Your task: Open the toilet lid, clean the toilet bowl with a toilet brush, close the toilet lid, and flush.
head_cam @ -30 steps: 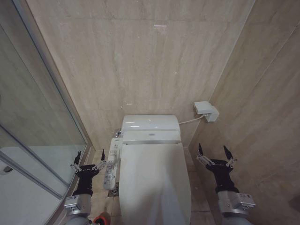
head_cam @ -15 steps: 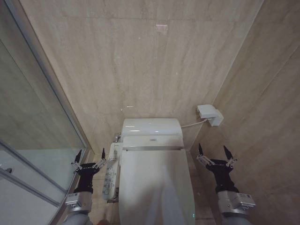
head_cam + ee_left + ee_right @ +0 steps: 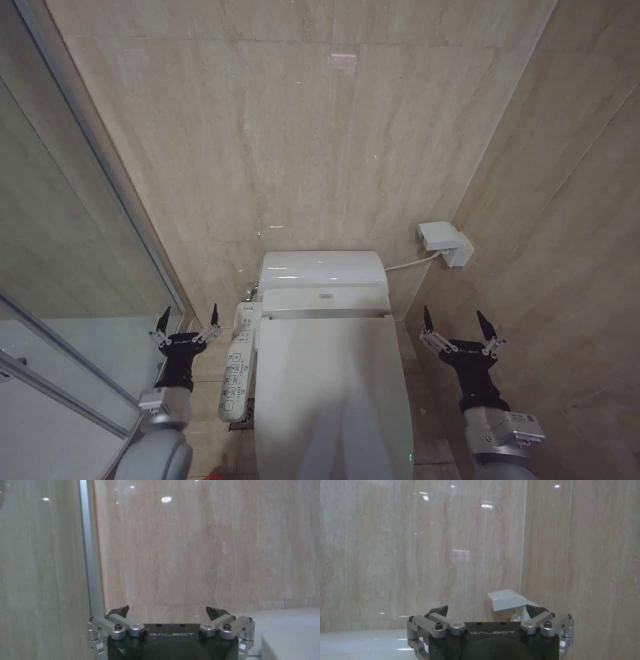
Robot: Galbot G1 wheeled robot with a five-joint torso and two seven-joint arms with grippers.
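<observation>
While the toilet lid (image 3: 330, 390) lies shut over the seat in the lower centre of the head view, both arms wait low on either side of it, so the first step, lifting the lid, looks not yet begun. At lower left the left claw (image 3: 186, 322) stands spread wide and empty between the glass shower screen (image 3: 70, 230) and the control panel (image 3: 236, 360) on the toilet's flank, probably held up to reach for the lid edge. At lower right the right claw (image 3: 459, 329) is equally wide and empty beside the side wall, parked. From the head camera the tank (image 3: 322, 267) and the wall box (image 3: 443, 239) appear together; the right wrist view brings that box (image 3: 506, 599) just above its own tips, and the left wrist view faces the screen's metal frame (image 3: 91, 547)
</observation>
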